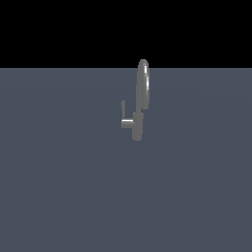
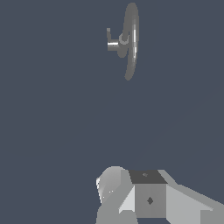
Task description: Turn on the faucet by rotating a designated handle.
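Okay, I am looking at the faucet (image 1: 139,110) from far away through my 2 cameras. In the exterior view it is standing alone on the flat grey floor (image 1: 59,187), a little past the middle and a bit toward the exterior view's right. It is showing a short round body down low and a tall thin loop going up from it.

The handle (image 1: 125,116) is sticking out of the body toward the exterior view's left. It is a short stub, and then a slim flat bar is pointing up from the end of the stub. In the wrist view the faucet (image 2: 130,41) and the handle (image 2: 111,40) are looking small and well apart from the arm.

I am guessing the faucet is hard metal, stiff and fixed in place, so it is not going to bend or break. It is looking shiny, so it may be slippery. I am thinking the best place to push or hold is the slim flat bar, far out from the body, because it should turn easier there.

I am seeing part of the robot arm (image 2: 151,197) in the wrist view, but the claw's fingers are not showing, so I cannot tell if it is open or closed.

I am not seeing any bowls, boxes or cups here, so nothing is holding anything.
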Controlling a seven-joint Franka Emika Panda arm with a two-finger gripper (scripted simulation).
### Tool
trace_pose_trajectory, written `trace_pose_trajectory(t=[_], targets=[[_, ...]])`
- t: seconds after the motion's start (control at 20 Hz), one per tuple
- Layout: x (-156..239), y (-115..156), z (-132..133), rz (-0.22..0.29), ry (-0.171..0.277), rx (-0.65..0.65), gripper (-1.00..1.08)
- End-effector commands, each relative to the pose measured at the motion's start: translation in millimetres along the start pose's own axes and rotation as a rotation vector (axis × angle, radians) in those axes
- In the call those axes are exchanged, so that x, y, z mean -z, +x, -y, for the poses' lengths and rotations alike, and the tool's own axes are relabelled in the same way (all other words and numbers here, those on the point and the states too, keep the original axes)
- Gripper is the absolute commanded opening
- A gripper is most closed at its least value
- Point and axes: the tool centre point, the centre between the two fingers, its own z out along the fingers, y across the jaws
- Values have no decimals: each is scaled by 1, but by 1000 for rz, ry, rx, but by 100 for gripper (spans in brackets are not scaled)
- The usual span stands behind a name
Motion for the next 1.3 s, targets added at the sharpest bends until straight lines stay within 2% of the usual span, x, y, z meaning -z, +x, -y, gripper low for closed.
trace_pose_trajectory(t=[0.0,0.5,0.7,0.95,1.25], targets=[[0,0,0,0,0,0,-100],[-11,2,3,36,-11,6,-100],[-9,2,3,31,-11,3,-100],[0,3,5,3,-13,-27,-100],[24,4,12,-73,-21,-107,-100]])
